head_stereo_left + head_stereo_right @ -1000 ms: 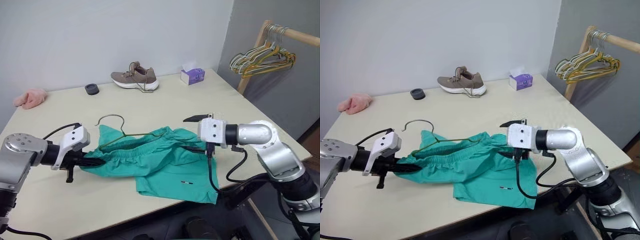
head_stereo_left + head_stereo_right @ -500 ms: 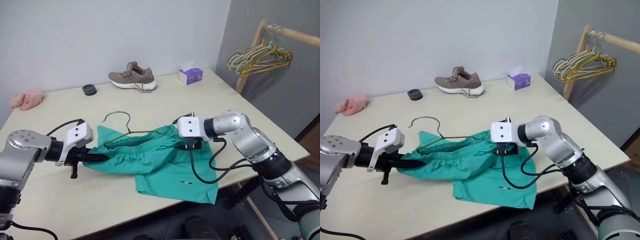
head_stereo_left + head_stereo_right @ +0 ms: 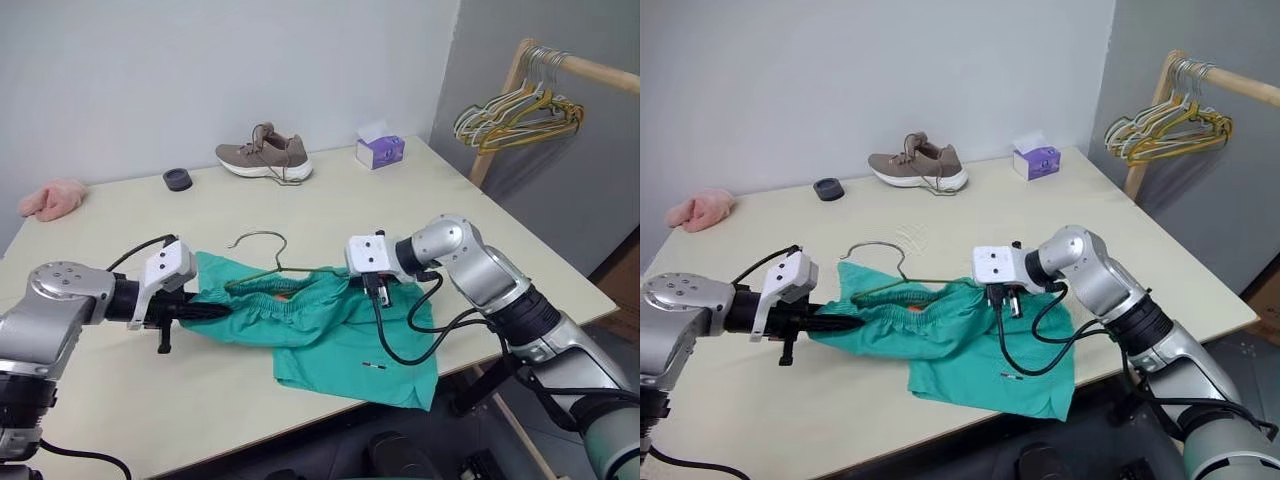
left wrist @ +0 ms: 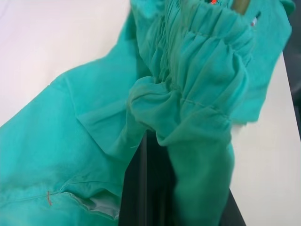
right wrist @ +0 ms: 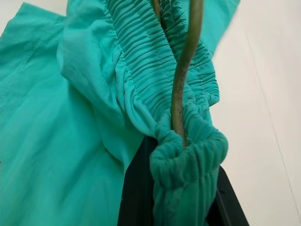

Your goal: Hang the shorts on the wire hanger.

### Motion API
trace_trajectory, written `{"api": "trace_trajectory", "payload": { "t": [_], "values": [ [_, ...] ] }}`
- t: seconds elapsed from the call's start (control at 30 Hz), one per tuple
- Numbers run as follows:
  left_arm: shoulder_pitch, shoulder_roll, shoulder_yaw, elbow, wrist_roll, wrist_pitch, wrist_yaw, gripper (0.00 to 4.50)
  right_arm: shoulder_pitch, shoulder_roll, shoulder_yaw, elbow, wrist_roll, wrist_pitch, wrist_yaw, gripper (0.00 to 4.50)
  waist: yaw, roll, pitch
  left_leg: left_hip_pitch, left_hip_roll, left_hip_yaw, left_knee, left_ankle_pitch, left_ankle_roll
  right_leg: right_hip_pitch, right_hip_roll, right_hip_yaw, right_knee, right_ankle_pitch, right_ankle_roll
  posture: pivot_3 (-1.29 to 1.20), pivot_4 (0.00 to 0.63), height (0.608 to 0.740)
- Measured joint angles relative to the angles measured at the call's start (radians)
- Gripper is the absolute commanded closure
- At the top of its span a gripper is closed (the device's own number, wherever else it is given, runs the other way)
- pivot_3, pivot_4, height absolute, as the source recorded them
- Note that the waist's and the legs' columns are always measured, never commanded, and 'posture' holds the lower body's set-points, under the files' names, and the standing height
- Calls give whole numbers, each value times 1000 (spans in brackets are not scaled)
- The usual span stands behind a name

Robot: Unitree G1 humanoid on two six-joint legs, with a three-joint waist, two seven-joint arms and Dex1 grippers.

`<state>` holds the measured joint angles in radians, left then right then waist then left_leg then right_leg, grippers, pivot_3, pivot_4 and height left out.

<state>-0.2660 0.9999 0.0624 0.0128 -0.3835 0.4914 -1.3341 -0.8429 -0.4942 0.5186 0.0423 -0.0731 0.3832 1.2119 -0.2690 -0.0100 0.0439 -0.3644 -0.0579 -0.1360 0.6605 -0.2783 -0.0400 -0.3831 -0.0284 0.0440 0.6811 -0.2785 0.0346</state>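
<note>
Shorts (image 3: pixel 320 330) lie mid-table, waistband bunched around the hanger (image 3: pixel 262 265). Left gripper (image 3: pixel 215 311) at 9 o'clock and right gripper (image 3: pixel 372 290) at 3 both pinch the waistband; lifting remains.

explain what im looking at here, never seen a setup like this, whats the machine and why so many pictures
It is a humanoid robot with two arms, each ending in a two-fingered pincer. Two pictures come from cameras on its head, looking down over a table. The other two come from cameras on its wrists, looking along the black fingers.

On the table lie teal shorts with a wire hanger slipped into the waistband. The left pincer is shut on one end of the waistband, and the right pincer is shut on the other.

Farther back sit a shoe, a tissue box, a pink cloth and a small dark ring. More hangers hang on a rack.
</note>
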Motion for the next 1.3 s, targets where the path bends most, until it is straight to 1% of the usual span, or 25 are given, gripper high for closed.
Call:
{"api": "trace_trajectory", "payload": {
  "t": [0.03,0.1,0.13,0.27,0.33,0.47,0.53,0.7,0.8,0.9,1.0,1.03,1.1,1.13,1.2,1.23,1.3],
  "values": [
    [-6,-11,12,4,-10,7,17,3749,1,-1,-8,-4,5,8,6,4500,-1,0,0,0,0,0,0,0,0,0,0,0,0,0,0,-288,0,740],
    [-31,-40,52,8,-38,10,55,3091,14,-1,-13,-28,22,42,11,4500,-4,-1,0,0,0,0,0,0,0,0,0,0,0,0,0,-293,0,740],
    [-42,-43,67,12,-40,10,70,2874,21,4,-15,-39,27,54,12,4500,-5,-1,0,0,0,0,0,0,0,0,0,0,0,0,0,-294,0,740],
    [-56,-63,141,75,-47,-19,152,1645,50,4,-44,-75,78,147,4,4500,-9,-1,0,0,0,0,0,0,0,0,0,0,0,0,0,-294,0,740],
    [-58,-65,162,132,-42,-55,192,1645,59,5,-70,-82,111,203,-8,4500,-10,-1,-1,0,0,0,0,0,0,-1,0,0,0,0,0,-293,0,740],
    [-87,-72,163,200,-42,-123,227,1645,86,28,-92,-93,181,307,-53,4500,-8,-1,-1,0,-1,0,0,0,0,-1,-1,1,0,0,0,-291,0,740],
    [-83,-78,163,192,-61,-119,228,1645,108,28,-127,-96,219,370,-87,4500,-5,-2,-1,0,-1,0,0,0,0,0,-1,0,0,0,0,-296,0,740],
    [-39,-96,163,100,-149,-13,230,1645,197,20,-204,-135,322,515,-150,4500,-5,-2,-1,-1,-1,0,0,0,0,-1,-1,0,0,0,0,-322,0,740],
    [-52,-98,158,98,-169,12,227,1033,237,-9,-226,-196,360,538,-172,4500,-8,-1,-1,-1,-1,0,0,0,0,0,-1,0,0,-1,2,-333,0,740],
    [-63,-92,136,101,-195,63,182,90,280,-82,-221,-268,360,462,-187,4500,-8,-1,-1,-1,-1,0,0,0,0,0,-1,0,-1,-3,4,-333,0,740],
    [-61,-68,120,87,-213,105,133,38,301,-147,-189,-317,346,365,-188,4500,-14,-1,-1,-1,-1,1,0,0,0,0,-1,0,-1,-3,5,-334,0,740],
    [-59,-55,113,74,-215,112,112,38,301,-170,-164,-325,320,313,-189,4500,-17,-1,-1,-1,-1,1,0,0,0,0,-1,0,-1,-3,5,-335,0,740],
    [-48,-5,79,26,-224,112,37,38,294,-241,-78,-332,207,134,-192,4500,-25,0,0,-1,-1,2,-1,0,0,-1,-1,0,-1,-3,5,-335,0,740],
    [-46,8,72,12,-229,112,9,38,287,-254,-58,-329,166,82,-199,4500,-29,0,0,-1,-1,2,-1,0,0,-1,-1,0,-1,-3,5,-335,0,740],
    [-32,64,68,14,-228,124,-42,38,263,-310,-54,-242,50,-19,-250,4500,-35,0,0,-1,-1,2,-1,0,0,0,-1,0,-1,-3,5,-334,0,740],
    [-24,83,78,18,-231,134,-60,38,251,-342,-59,-161,-9,-67,-273,4500,-34,0,0,0,-2,2,0,0,0,0,-1,0,-2,-3,5,-326,0,740],
    [-19,89,84,-3,-246,155,-80,38,229,-346,-64,-74,-68,-138,-295,4500,-34,0,0,0,-1,2,-1,0,0,0,-1,0,-1,-3,5,-321,0,740]
  ]
}}
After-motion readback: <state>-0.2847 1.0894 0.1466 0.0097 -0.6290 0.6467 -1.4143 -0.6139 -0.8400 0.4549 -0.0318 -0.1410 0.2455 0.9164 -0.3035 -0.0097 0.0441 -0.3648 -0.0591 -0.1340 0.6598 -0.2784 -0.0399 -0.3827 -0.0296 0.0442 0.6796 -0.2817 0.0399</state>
